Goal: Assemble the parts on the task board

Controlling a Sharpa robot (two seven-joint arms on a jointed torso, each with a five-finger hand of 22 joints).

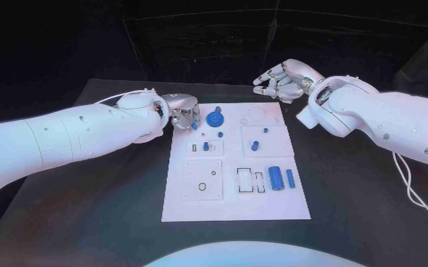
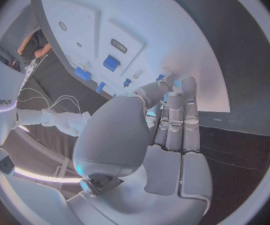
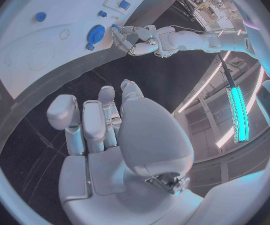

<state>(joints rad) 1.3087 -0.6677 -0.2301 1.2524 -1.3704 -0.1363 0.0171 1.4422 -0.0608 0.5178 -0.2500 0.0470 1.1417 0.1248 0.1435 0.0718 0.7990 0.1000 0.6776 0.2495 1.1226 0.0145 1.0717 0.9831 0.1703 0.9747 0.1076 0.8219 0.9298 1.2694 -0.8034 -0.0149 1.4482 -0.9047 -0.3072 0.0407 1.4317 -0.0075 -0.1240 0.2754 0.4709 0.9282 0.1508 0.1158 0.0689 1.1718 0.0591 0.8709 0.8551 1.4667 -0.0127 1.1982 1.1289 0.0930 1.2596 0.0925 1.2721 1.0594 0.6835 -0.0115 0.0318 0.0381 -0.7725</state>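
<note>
In the head view the white task board [image 1: 234, 202] is lying in the middle of the black table [image 1: 107, 217], with the left hand [image 1: 181, 110] hovering at its far left corner, fingers curled down beside a small blue part [image 1: 195, 125] there (whether they are pinching it cannot be told from here). A blue gear [image 1: 215, 118] is sitting just right of that hand, two small blue pegs [image 1: 206, 146] are standing in the middle blocks, and a blue cylinder [image 1: 276, 178] and a thinner blue bar [image 1: 291, 178] are lying side by side near the right edge. The right hand [image 1: 284, 81] is hanging over the table beyond the board's far right corner, fingers loosely bent and holding nothing. In the left wrist view the left hand's fingers [image 2: 175, 117] are reaching down to the board's edge, a blue tip just showing between them. In the right wrist view the right hand's fingers [image 3: 91, 122] are lying together, gripping nothing, over bare table beside the board.
</note>
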